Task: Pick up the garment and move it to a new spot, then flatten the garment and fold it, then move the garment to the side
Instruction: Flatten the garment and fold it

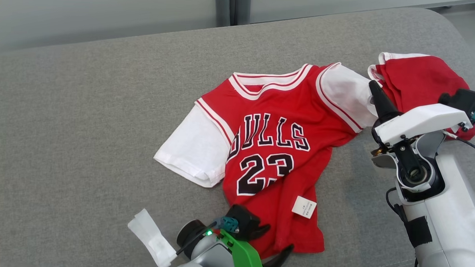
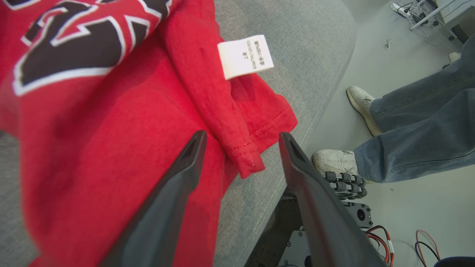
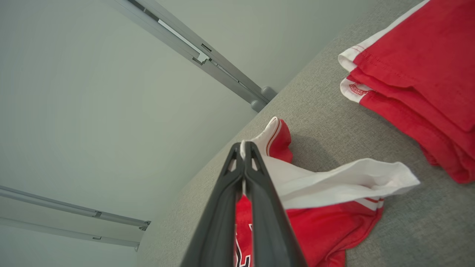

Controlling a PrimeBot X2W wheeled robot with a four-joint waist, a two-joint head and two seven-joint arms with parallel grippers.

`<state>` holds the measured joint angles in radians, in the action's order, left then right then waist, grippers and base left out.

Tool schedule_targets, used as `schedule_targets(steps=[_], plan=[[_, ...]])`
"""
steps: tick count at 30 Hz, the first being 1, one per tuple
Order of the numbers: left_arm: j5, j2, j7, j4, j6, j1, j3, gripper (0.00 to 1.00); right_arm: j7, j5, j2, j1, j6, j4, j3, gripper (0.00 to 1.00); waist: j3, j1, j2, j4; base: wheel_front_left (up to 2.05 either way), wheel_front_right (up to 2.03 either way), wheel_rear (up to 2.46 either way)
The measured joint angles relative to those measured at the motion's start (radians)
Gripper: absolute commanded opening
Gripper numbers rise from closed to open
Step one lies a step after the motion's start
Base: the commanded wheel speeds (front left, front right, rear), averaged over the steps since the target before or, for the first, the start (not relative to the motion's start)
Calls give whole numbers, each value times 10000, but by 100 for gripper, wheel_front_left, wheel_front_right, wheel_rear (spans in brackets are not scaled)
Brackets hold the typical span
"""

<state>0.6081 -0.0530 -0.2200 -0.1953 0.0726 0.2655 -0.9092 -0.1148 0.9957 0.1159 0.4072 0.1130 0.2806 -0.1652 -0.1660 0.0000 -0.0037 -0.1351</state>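
Note:
The garment [image 1: 270,123] is a red jersey with white sleeves and black "BULLS 23" lettering, lying face up on the grey cushion [image 1: 81,122]. My left gripper [image 1: 272,243] is open at the bottom hem. In the left wrist view its two fingers straddle a folded red hem corner [image 2: 245,155] without closing on it. My right gripper [image 1: 373,89] is shut on the edge of the garment's white sleeve [image 3: 326,181] at the right side. The fabric is pinched at the fingertips [image 3: 243,148] and lifted slightly off the cushion.
A second red garment [image 1: 420,77] lies folded at the cushion's far right, close behind my right arm. A white care label [image 2: 245,56] sticks out near the hem. The cushion's front edge [image 2: 323,92] drops to the floor, where a person's shoes [image 2: 336,161] and jeans stand.

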Motion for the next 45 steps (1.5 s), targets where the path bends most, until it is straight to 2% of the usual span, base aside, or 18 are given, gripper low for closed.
schedule_targets(steps=[7, 8, 11, 13, 15, 16, 18, 19, 20, 22, 23, 26, 29, 35, 40, 45], plan=[[-81, 4, -127, -474, -54, 30, -121, 100, 186, 12, 8, 8, -73, 13, 123, 0, -193, 0, 0, -302, 0, 0, 0], [-81, 2, -128, -531, -54, 29, -144, 98, 188, 17, 23, 12, -73, 19, 144, 0, -209, 0, 0, -312, 0, 0, 0], [-67, 4, -125, -583, -56, 30, -146, 83, 234, 17, 33, 27, -84, 33, 173, 0, -231, 0, 0, -309, 0, 0, 0], [-52, 4, -123, -642, -69, 36, -140, 62, 263, 17, 33, 46, -115, 48, 174, 0, -243, 0, 0, -294, 0, 0, 0], [-38, 4, -96, -727, -73, 55, -134, 60, 263, 17, 33, 69, -117, 73, 173, 0, -252, 0, 0, -273, 0, 0, 0], [-33, 4, -63, -765, -82, 61, -125, 50, 263, 17, 33, 88, -119, 84, 171, 0, -255, 0, 0, -261, 0, 0, 0], [-6, 4, -38, -825, -113, 67, -127, 45, 263, 17, 33, 140, -157, 105, 167, 0, -260, 0, 0, -235, 0, 0, 0], [38, 4, 2, -828, -115, 71, -127, 38, 263, 17, 35, 150, -157, 113, 163, 0, -260, 0, 0, -222, 0, 0, 0], [50, 4, 8, -828, -115, 79, -132, 38, 263, 17, 35, 150, -159, 127, 155, 0, -259, 0, 0, -208, 0, 0, 0], [161, 4, 100, -830, -115, 140, -140, 22, 278, 17, 35, 150, -159, 186, 155, 0, -249, 0, 0, -171, 0, 0, 0], [226, 4, 105, -828, -113, 177, -153, 0, 282, 17, 35, 150, -163, 198, 155, 0, -242, 0, 0, -159, 0, 0, 0], [675, 4, 188, -796, -100, 229, -150, 0, 349, 12, 81, 150, -326, 280, 134, 0, -171, 0, 0, -111, 0, 0, 0], [1022, 4, 188, -472, -90, 262, 121, 0, 366, 12, 174, 183, -337, 236, 232, 0, -51, 0, 0, -33, 0, 0, 0], [1547, -94, 199, 1035, 56, 1261, 1465, 0, 449, -35, 882, 1205, -545, -451, 617, 0, 269, 0, 0, 158, 0, 0, 0], [1636, -1185, 182, 2173, -29, 2213, 2819, 0, 153, 88, 1275, 1781, -872, -1275, 688, 0, 649, 0, 0, 338, 0, 0, 0], [1699, -2165, -115, 3097, -389, 2928, 4052, 0, -311, 727, 1342, 1863, -938, -2017, 934, 0, 1126, 0, 0, 485, 0, 0, 0]])
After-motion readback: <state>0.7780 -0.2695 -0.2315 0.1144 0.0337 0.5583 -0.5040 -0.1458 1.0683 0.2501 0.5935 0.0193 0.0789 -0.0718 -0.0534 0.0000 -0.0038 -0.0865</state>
